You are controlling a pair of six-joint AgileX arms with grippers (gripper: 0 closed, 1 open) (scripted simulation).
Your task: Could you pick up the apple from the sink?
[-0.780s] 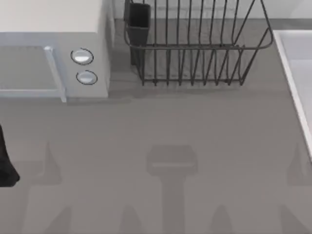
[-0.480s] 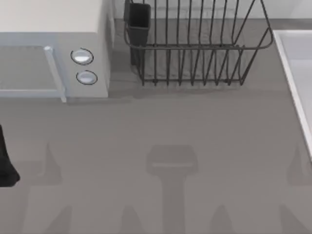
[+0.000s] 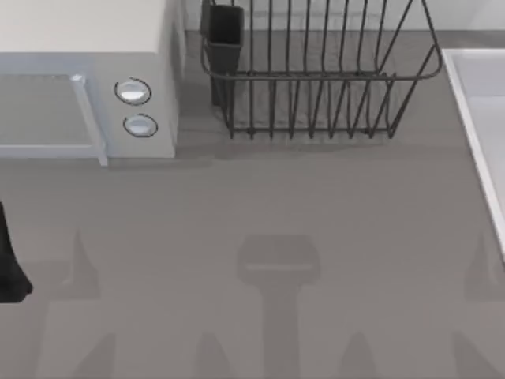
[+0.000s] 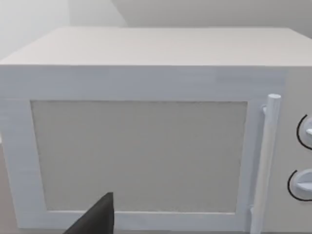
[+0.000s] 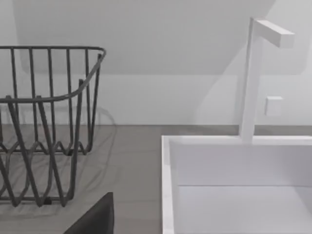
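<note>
The apple is out of view. The sink (image 3: 473, 110) is a pale basin with a raised rim at the table's right edge. In the right wrist view the sink (image 5: 167, 185) lies just ahead, and what shows of its inside holds nothing. A black part of my right gripper (image 5: 97, 217) shows at that view's edge, short of the sink. My left arm (image 3: 9, 268) sits at the table's left edge. A black part of my left gripper (image 4: 97, 217) faces the microwave door.
A white microwave (image 3: 87, 95) with two round knobs stands at the back left, close in front of the left wrist camera (image 4: 146, 146). A dark wire dish rack (image 3: 316, 79) holding a dark cup (image 3: 224, 31) stands at the back middle. A white faucet (image 5: 251, 78) rises behind the sink.
</note>
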